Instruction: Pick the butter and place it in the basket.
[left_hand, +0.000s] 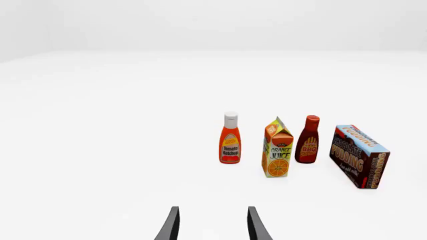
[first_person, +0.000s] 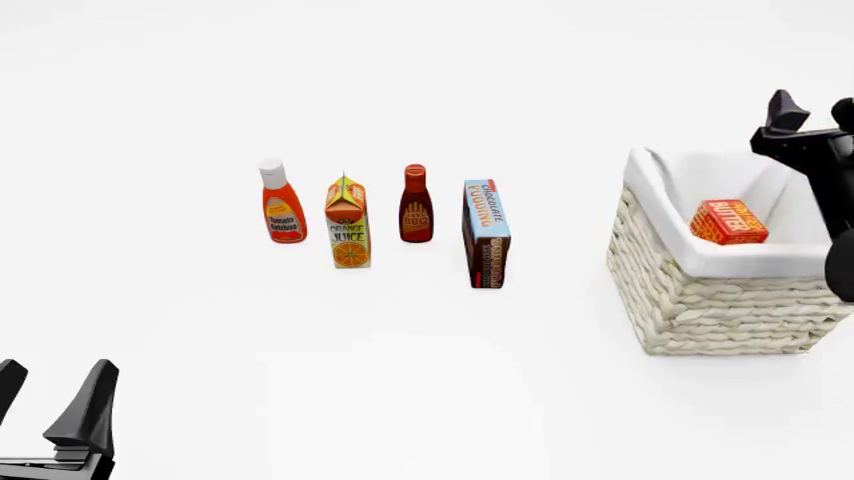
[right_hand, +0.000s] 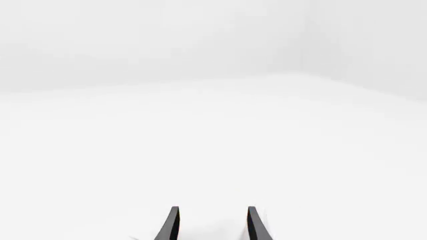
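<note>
The right gripper (first_person: 811, 112) hangs empty above the basket (first_person: 721, 300), fingers parted (the left gripper (first_person: 51, 395) idles likewise). The butter (first_person: 729, 222) lies inside it. Best lift straight up, clear of the rim.

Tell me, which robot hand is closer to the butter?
The right hand. It is open, just above and behind the butter, which lies inside the basket. The left hand, open too, is far off at the table's near left corner.
</note>
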